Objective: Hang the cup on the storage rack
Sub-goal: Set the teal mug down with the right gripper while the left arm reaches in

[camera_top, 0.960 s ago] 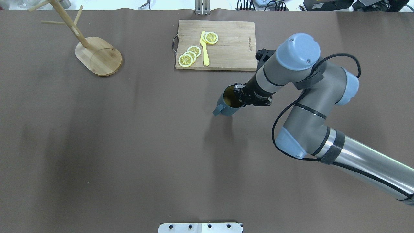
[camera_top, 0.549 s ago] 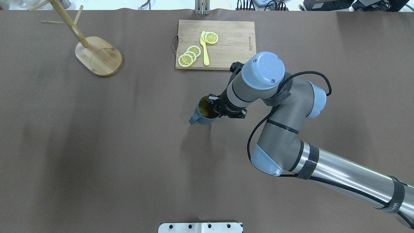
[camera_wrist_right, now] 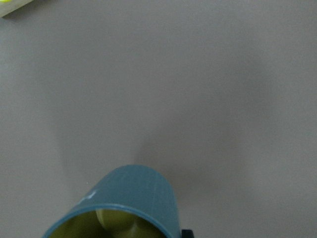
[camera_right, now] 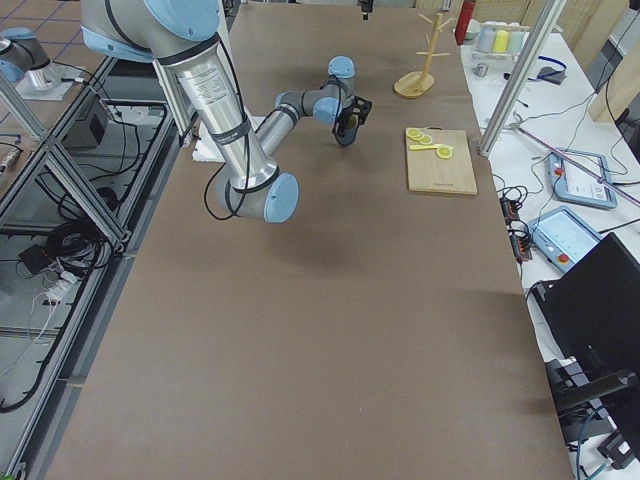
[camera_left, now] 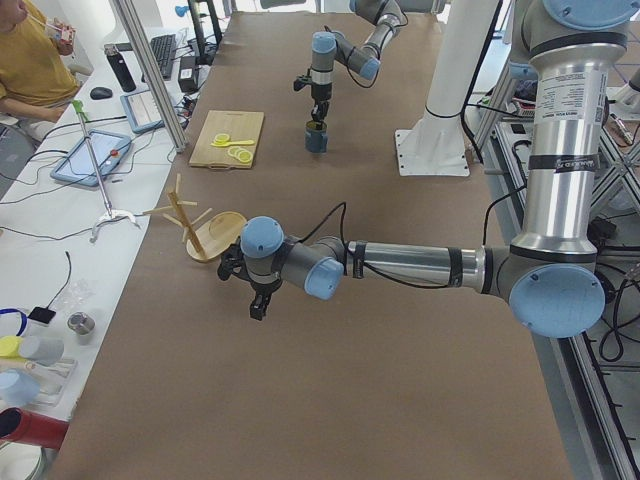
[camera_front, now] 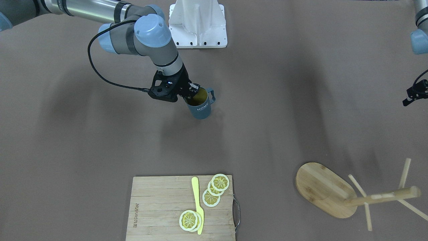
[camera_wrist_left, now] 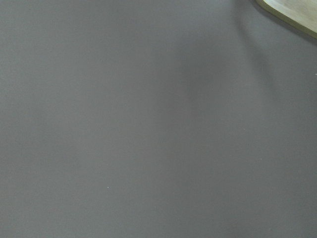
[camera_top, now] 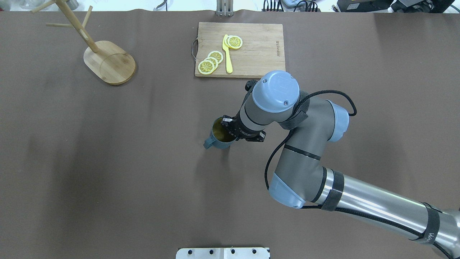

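The dark blue-grey cup with white "HOME" lettering hangs tilted from my right gripper, which is shut on its rim, one finger inside the yellow-olive interior. The cup is held above the middle of the table, handle pointing left in the overhead view. It fills the bottom of the right wrist view. The bamboo storage rack stands at the far left, apart from the cup, and shows again in the front view. My left gripper hovers near the rack's base; I cannot tell whether it is open or shut.
A bamboo cutting board with lemon slices and a yellow knife lies at the far middle. The robot's white base is at the near edge. The left wrist view shows brown table cover and a corner of the rack base.
My right arm has carried the cup leftward and back toward the robot's side, away from the cutting board. The grip on the rim is unchanged.
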`<action>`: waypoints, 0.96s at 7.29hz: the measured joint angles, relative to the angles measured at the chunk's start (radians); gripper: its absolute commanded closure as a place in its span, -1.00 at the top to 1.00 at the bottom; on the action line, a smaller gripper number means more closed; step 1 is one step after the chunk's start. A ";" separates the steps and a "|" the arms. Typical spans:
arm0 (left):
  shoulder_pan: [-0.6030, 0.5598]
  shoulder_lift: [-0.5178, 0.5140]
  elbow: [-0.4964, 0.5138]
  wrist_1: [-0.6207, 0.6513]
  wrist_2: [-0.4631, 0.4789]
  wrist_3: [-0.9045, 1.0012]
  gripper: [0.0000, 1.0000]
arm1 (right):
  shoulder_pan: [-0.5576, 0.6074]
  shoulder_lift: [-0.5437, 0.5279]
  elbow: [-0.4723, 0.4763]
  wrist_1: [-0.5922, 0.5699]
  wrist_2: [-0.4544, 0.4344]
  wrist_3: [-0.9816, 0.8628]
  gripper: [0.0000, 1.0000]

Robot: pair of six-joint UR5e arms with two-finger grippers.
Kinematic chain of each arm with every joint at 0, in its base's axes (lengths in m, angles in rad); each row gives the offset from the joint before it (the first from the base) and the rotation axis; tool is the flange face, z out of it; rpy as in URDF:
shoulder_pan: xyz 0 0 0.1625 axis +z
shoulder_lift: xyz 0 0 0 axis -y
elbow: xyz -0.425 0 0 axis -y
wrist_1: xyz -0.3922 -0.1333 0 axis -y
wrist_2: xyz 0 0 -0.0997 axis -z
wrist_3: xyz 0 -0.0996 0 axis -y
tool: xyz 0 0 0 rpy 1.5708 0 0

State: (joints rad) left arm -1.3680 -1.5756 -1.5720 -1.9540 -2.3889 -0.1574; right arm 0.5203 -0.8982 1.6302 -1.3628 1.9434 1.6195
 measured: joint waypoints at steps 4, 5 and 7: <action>0.027 0.005 0.012 -0.064 -0.002 0.002 0.97 | -0.006 0.009 0.026 -0.001 0.000 -0.001 1.00; 0.056 0.004 0.022 -0.130 -0.002 0.000 0.97 | 0.011 0.005 0.059 -0.014 0.016 -0.005 1.00; 0.154 -0.037 0.024 -0.211 -0.033 -0.022 0.96 | 0.100 -0.040 0.131 -0.052 0.108 -0.038 1.00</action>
State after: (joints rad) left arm -1.2139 -1.6125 -1.5479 -2.1653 -2.4217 -0.1798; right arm 0.6205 -0.9383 1.7610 -1.4147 2.0511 1.5816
